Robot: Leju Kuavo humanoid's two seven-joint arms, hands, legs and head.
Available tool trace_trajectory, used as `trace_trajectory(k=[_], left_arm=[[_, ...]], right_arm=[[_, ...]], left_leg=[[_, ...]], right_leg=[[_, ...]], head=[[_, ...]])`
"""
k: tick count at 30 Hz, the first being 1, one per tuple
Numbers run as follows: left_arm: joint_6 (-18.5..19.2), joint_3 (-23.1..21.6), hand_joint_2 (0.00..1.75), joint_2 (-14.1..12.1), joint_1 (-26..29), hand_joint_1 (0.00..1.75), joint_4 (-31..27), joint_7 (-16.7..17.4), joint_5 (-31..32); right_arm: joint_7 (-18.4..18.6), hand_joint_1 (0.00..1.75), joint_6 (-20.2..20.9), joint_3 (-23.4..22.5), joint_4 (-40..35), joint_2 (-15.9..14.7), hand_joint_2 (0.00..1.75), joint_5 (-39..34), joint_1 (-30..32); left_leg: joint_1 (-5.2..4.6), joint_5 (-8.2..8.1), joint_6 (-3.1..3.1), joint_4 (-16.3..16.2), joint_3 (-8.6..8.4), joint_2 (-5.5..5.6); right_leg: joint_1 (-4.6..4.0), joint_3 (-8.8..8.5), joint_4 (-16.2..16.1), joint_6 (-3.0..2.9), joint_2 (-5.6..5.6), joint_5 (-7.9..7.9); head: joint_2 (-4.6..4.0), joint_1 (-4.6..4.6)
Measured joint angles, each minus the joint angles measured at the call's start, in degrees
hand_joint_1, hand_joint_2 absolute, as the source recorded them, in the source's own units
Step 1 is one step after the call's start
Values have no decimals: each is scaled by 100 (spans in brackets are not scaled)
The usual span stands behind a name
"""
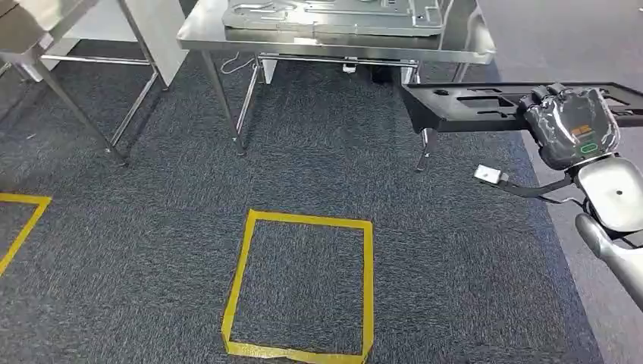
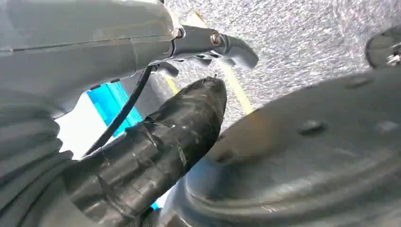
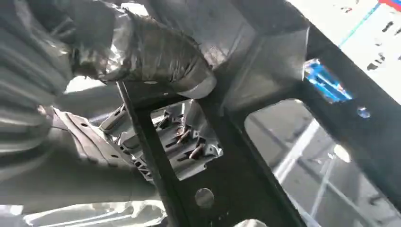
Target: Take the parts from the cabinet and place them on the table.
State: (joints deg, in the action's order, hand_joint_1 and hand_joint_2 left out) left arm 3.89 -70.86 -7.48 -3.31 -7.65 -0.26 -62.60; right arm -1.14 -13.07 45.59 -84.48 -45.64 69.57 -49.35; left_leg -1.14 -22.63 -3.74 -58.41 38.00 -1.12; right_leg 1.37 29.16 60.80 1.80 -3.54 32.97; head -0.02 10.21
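My right hand (image 1: 572,125) grips a long flat black part (image 1: 470,106) with cut-outs, carried level above the carpet at the right. The right wrist view looks along the black part (image 3: 265,156) from beneath, with my taped thumb (image 3: 156,52) pressed against it. Just beyond stands a steel table (image 1: 334,44) bearing a grey stamped metal panel (image 1: 334,15). My left hand (image 2: 108,52) hangs over the carpet, its thumb (image 2: 156,142) and fingers apart, with nothing in it.
A yellow tape square (image 1: 303,284) marks the carpet in front of me, and a second yellow outline (image 1: 23,220) lies at the far left. Another steel table's legs (image 1: 91,114) stand at the left rear. A cable with a white tag (image 1: 491,176) hangs from my right arm.
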Motion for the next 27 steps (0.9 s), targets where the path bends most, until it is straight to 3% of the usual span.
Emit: trace_trajectory(k=[1, 2, 4, 5, 6, 8, 10, 11, 13, 14, 16, 17, 19, 20, 21, 23, 24, 25, 27], left_arm=[[0, 0, 175, 0, -8, 0, 0, -2, 2], [2, 0, 175, 0, -35, 0, 0, -11, 2], [2, -2, 175, 18, -56, 0, 0, -70, 13], [4, -4, 175, 28, -56, 0, 0, -113, 24], [7, -7, 175, 33, -65, 0, 0, -133, 37], [31, -15, 175, 44, -72, 0, 0, -153, 59], [50, -22, 175, 42, -66, 0, 0, -135, 72], [55, -31, 175, 42, -63, 0, 0, -113, 81], [63, -57, 175, 42, -18, 0, 0, -32, 98], [57, -63, 175, 7, -14, 0, 4, 17, 116], [57, -85, 175, 24, -9, 0, 2, 81, 149], [52, -101, 175, 20, -12, 0, 2, 116, 157], [55, -112, 175, 15, -14, 0, 2, 125, 157], [55, -118, 175, 13, -13, 0, 2, 129, 157], [55, -125, 175, 9, -11, 0, 2, 136, 157], [52, -162, 175, -11, -11, 0, 2, 201, 186], [48, -175, 175, -18, -10, 0, 2, 232, 199], [44, -192, 175, -39, -8, 0, 4, 252, 210], [33, -212, 175, -42, -10, 0, 4, 273, 245]], right_arm=[[9, 175, -15, 7, -11, -22, 175, 9, -33], [15, 175, -15, 13, -9, -42, 175, 15, -55], [15, 175, -13, 50, -7, -66, 175, 26, -55], [17, 175, -13, 79, -4, -66, 175, 31, -52], [35, 175, -15, 87, -4, -66, 175, 37, -51], [171, 175, -35, 87, -7, -74, 175, 112, -54], [284, 175, -185, 85, 2, -92, 175, 194, -39], [350, 175, -280, 68, 2, -96, 175, 249, 11], [536, 175, -396, 2, 4, -98, 175, 363, 162], [596, 175, -454, -43, 2, -96, 175, 395, 228], [623, 175, -523, -136, -4, -107, 175, 415, 349], [621, 175, -566, -188, -7, -133, 175, 420, 404], [621, 175, -581, -251, -4, -173, 175, 422, 494], [621, 175, -584, -262, -7, -179, 175, 424, 530], [616, 175, -584, -276, -7, -179, 175, 424, 565], [603, 175, -581, -332, -7, -186, 175, 411, 624], [590, 175, -581, -378, -7, -195, 175, 393, 649], [588, 175, -592, -431, -4, -210, 175, 378, 671], [586, 175, -610, -520, 18, -251, 175, 332, 729]], left_leg=[[0, -5, -35, 17, -30, 48], [5, -18, -58, 16, -49, 111], [5, -49, -79, 9, -81, 286], [6, -71, -74, -4, -99, 375], [13, -93, -60, -26, -123, 454], [29, -173, -18, -108, -172, 591], [2, -234, 44, -248, -113, 696], [22, -225, 71, -209, -85, 735], [48, -206, 127, -178, -87, 775], [8, -236, 151, -193, -93, 793], [10, -460, 243, -539, 45, 356], [47, -662, 285, -962, 260, 225], [106, -924, 338, -1798, 726, 144], [127, -864, 351, -1885, 806, 144], [139, -686, 354, -1710, 752, 143], [140, -116, 314, -732, 279, 142], [128, -4, 272, -276, 90, 138], [89, -116, 243, -258, -21, 145], [86, -105, 235, -113, -36, 153]], right_leg=[[0, 171, 328, -13, 218, 153], [-2, 449, 791, -10, 321, 332], [-1, 967, 1514, 19, 356, 487], [4, 1093, 1555, 32, 355, 355], [15, 1072, 1342, 43, 357, 104], [57, 753, 416, 70, 421, -572], [44, 640, 40, 46, 550, -546], [43, 619, 72, -28, 543, -515], [5, 607, 45, -86, 505, -524], [83, 572, 7, -120, 467, -535], [76, 495, -35, -190, 437, -529], [67, 484, -35, -200, 420, -522], [60, 462, -34, -214, 380, -489], [61, 444, -34, -210, 370, -473], [64, 416, -34, -205, 363, -451], [64, 323, -35, -173, 349, -390], [67, 289, -43, -154, 334, -359], [37, 291, -60, -127, 322, -347], [21, 287, -71, -76, 313, -341]], head=[[0, 0], [0, 0], [0, 0], [0, 0], [0, 0], [0, 0], [0, -2], [0, 9], [0, 7], [0, 6], [0, 24], [0, 22], [0, 22], [0, 22], [0, 22], [0, 22], [0, 22], [0, 22], [0, 22]])
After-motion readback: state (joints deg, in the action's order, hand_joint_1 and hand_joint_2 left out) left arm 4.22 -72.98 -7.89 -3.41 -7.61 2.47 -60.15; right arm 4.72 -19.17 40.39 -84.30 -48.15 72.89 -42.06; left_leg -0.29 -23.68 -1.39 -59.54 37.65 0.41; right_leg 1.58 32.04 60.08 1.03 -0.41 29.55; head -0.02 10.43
